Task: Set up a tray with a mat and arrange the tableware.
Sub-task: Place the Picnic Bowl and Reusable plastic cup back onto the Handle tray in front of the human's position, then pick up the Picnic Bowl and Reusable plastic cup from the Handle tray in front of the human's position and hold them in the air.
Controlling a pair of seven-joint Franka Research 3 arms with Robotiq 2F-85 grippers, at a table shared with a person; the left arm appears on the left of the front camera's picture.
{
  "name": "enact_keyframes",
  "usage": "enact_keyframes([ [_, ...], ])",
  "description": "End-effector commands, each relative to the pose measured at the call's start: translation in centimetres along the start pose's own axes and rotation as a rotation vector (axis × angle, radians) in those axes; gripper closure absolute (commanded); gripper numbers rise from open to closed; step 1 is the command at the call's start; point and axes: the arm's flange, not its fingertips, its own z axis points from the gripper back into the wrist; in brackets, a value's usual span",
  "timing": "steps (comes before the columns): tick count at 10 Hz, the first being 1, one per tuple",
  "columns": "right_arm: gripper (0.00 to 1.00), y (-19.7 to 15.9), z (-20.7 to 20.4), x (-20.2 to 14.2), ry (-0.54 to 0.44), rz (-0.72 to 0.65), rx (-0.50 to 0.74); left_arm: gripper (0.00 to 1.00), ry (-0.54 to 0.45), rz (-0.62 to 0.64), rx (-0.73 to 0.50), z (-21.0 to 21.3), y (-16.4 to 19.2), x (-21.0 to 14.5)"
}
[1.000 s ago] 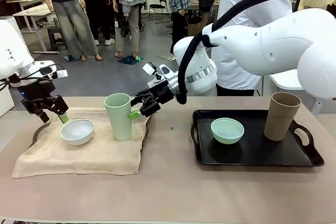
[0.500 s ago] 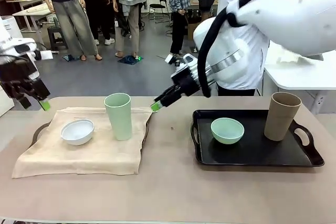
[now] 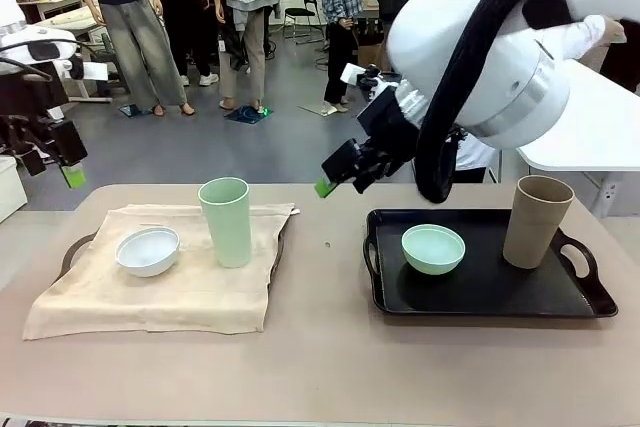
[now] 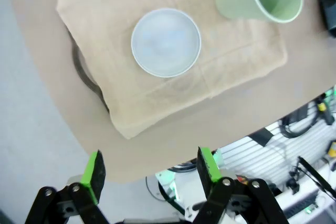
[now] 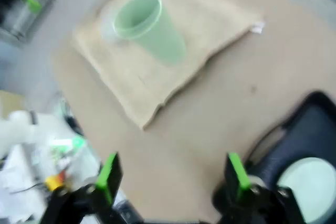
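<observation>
tableware is arranged: the small white bowl (image 3: 147, 250) and pale-green cup (image 3: 226, 222) stand on the beige mat (image 3: 180, 297); the mint-green bowl (image 3: 433, 248) and brown cup (image 3: 537, 220) stand in the bare black tray (image 3: 500, 302). left hand (image 4: 152, 166) and right hand (image 5: 172, 172) hover above the surface (image 3: 320, 367), wide open and empty. the work, i think, is done.

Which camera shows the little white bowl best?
The left wrist view: it looks straight down into the white bowl, whole rim visible. The front view shows it side-on; in the blurred right wrist view the pale-green cup mostly hides it.
</observation>
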Motion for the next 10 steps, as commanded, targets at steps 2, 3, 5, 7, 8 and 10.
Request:
enact_keyframes([
  [2, 0.0, 0.0, 0.0, 0.0, 0.0, 0.0, 0.0, 0.1, -0.033, 0.001, -0.032, -0.3, 1.6, -0.6],
  [3, 0.0, 0.0, 0.0, 0.0, 0.0, 0.0, 0.0, 0.1, -0.033, 0.001, -0.032, -0.3, 1.6, -0.6],
  [5, 0.0, 0.0, 0.0, 0.0, 0.0, 0.0, 0.0, 0.1, -0.033, 0.001, -0.032, -0.3, 1.6, -0.6],
  [7, 0.0, 0.0, 0.0, 0.0, 0.0, 0.0, 0.0, 0.1, -0.033, 0.001, -0.032, -0.3, 1.6, -0.6],
  [8, 0.0, 0.0, 0.0, 0.0, 0.0, 0.0, 0.0, 0.1, -0.033, 0.001, -0.032, -0.3, 1.6, -0.6],
  [10, 0.0, 0.0, 0.0, 0.0, 0.0, 0.0, 0.0, 0.1, -0.033, 0.001, -0.032, -0.3, 1.6, -0.6],
])
